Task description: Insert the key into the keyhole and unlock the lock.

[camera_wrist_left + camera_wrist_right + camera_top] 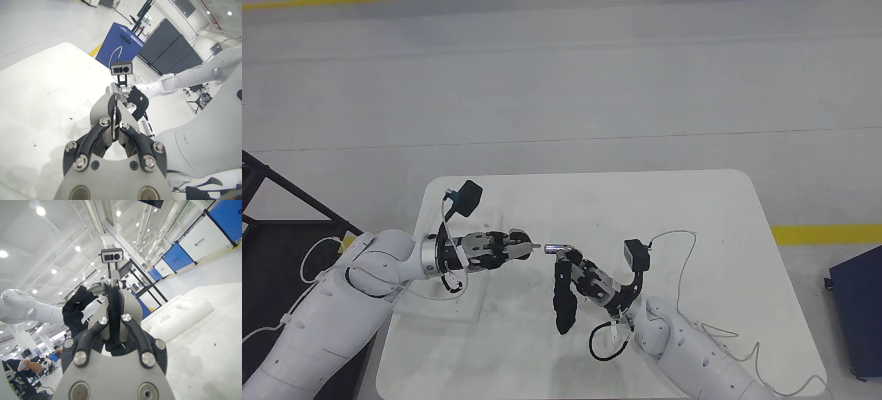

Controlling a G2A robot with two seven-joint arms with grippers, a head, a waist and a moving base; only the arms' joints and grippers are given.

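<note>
Two grippers meet in the air above the one white table (pixel 692 230), a little left of its middle. The left gripper (pixel 523 244) is pinched tight on one flat silver metal key (pixel 114 121), blade pointing right. The right gripper (pixel 564 256) is clamped narrowly on a strip of black fabric (pixel 564 300) hanging on its near side, with one small silver metal lock at the fabric's end, just beyond the fingertips. The key's tip is just short of the lock's face. One white foam tray (pixel 179 311) lies at the table's left.
</note>
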